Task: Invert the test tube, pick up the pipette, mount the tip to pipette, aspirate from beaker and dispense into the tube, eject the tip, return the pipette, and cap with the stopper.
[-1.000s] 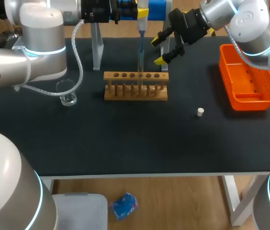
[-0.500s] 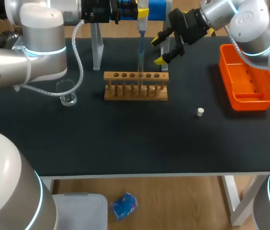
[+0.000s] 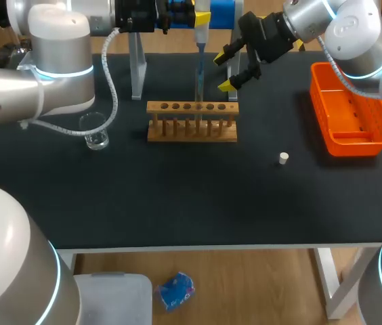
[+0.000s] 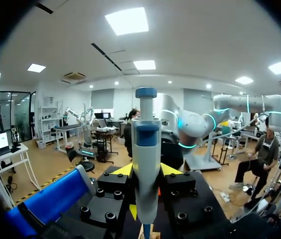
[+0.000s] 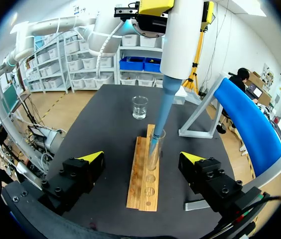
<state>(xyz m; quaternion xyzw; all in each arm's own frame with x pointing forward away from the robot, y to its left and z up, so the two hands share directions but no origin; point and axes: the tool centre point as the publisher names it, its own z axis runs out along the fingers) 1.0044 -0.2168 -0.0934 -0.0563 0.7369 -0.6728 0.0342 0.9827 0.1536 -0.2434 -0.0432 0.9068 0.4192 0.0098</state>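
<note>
My left gripper (image 3: 201, 17) is at the back of the table, shut on the white and blue pipette (image 3: 200, 40), which hangs upright. Its blue tip reaches down into a glass test tube (image 3: 198, 95) that stands in the wooden rack (image 3: 192, 122). In the left wrist view the pipette (image 4: 145, 169) sits between the yellow fingertips (image 4: 122, 170). My right gripper (image 3: 231, 72) hovers open just right of the tube. In its wrist view, the tube (image 5: 155, 149) and the tip stand ahead of its spread fingers (image 5: 91, 157). A small white stopper (image 3: 283, 158) lies right of the rack.
A glass beaker (image 3: 95, 131) stands left of the rack, also visible as the beaker (image 5: 139, 107) beyond the rack's far end. An orange tray (image 3: 349, 112) sits at the right edge. The blue-topped pipette stand (image 3: 221, 13) rises behind the rack.
</note>
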